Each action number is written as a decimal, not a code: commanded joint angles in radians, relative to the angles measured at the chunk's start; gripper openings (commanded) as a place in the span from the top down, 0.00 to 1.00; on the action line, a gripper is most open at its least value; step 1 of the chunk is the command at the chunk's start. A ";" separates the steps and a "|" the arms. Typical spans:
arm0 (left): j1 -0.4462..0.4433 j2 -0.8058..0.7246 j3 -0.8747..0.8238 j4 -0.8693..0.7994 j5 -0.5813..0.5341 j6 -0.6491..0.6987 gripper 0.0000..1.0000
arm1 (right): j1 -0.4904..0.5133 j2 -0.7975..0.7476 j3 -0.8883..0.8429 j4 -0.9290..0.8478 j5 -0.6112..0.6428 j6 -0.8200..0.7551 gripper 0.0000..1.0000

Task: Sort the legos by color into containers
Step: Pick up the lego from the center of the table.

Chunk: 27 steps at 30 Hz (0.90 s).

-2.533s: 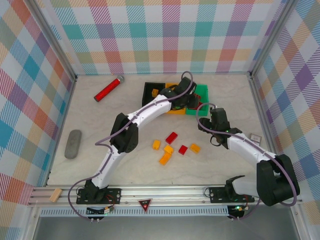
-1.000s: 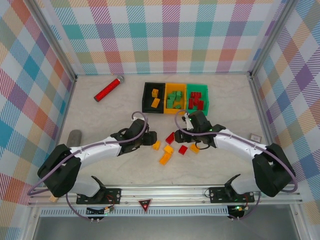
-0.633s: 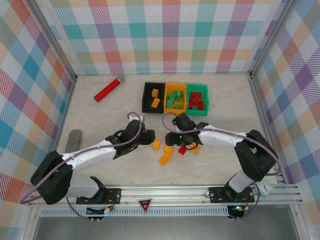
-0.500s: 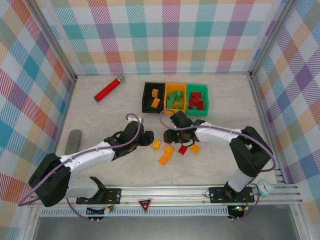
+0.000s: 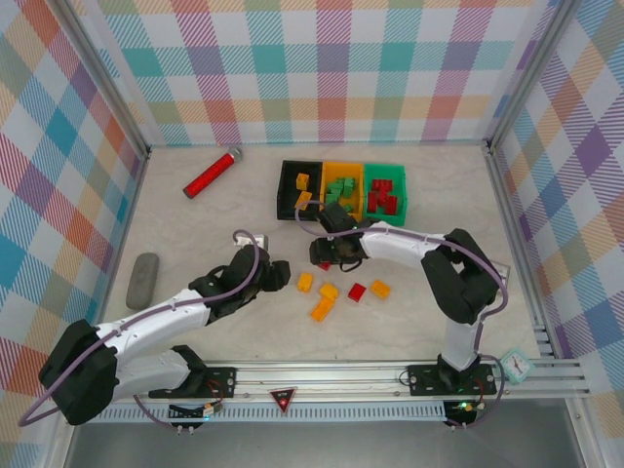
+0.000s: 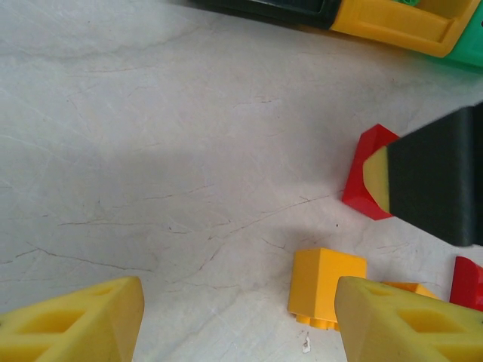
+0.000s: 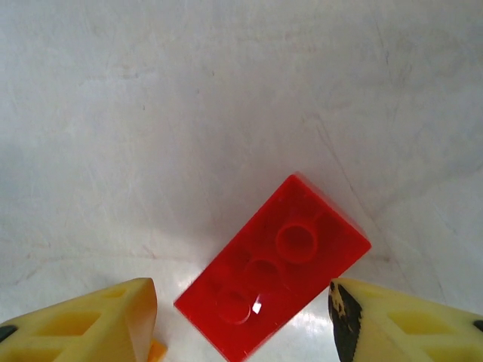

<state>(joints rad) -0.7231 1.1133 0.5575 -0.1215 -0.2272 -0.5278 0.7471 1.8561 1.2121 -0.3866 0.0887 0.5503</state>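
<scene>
Your left claw (image 6: 241,326) has drawn back, spread and empty, short of an orange lego (image 6: 326,285). Your right claw (image 7: 241,317) has swung leftward, spread astride a red lego (image 7: 275,264) on the counter (image 7: 226,90), near the containers (image 5: 343,165).

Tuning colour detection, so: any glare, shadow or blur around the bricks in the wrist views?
Right wrist: the red brick is sharp, with one small white glint by a stud; the yellow fingertips are soft. Left wrist: a broad soft shadow crosses the table; the orange brick is sharp.

Loose legos (image 5: 330,291) on table (image 5: 195,224) before containers (image 5: 283,190); cylinder (image 5: 213,173) behind-left.
</scene>
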 commanded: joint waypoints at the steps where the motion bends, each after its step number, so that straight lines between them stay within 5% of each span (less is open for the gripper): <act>1: 0.011 -0.019 -0.014 -0.033 -0.013 -0.008 0.32 | 0.012 0.040 0.044 -0.100 0.071 -0.046 0.37; 12: 0.011 -0.005 -0.025 -0.001 -0.006 -0.020 0.32 | 0.017 -0.036 0.008 -0.106 0.109 -0.061 0.36; 27: 0.012 -0.015 -0.034 -0.012 0.001 -0.028 0.32 | 0.017 0.112 0.129 -0.092 0.025 -0.051 0.36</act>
<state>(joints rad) -0.7231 1.1213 0.5392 -0.1287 -0.2260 -0.5362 0.7570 1.9411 1.3083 -0.4644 0.1345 0.5083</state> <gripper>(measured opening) 0.678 0.641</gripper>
